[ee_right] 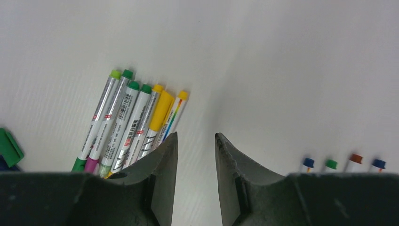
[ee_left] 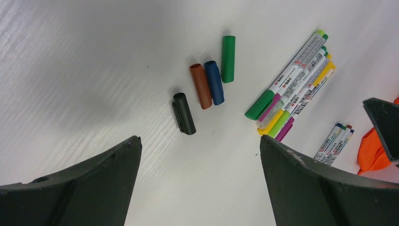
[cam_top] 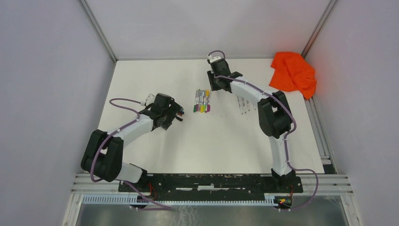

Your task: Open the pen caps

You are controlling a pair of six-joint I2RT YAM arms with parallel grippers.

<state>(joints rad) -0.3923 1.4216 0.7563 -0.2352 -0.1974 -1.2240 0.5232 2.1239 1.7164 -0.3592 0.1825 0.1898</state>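
Nearest, the left gripper (ee_left: 200,141) hangs over the white table (ee_left: 70,70) with its jaws spread wide and nothing between them. Just ahead of its fingers lie four loose pen caps (ee_left: 201,86), black, brown, blue and green, close together. To their right a bundle of capped pens (ee_left: 291,80) lies side by side, and further right is a second row of slim pens (ee_left: 335,139). The right gripper (ee_right: 196,137) hovers just past the bundle's far end, jaws a little apart and empty. An orange cloth (cam_top: 292,73) sits crumpled in the far right corner.
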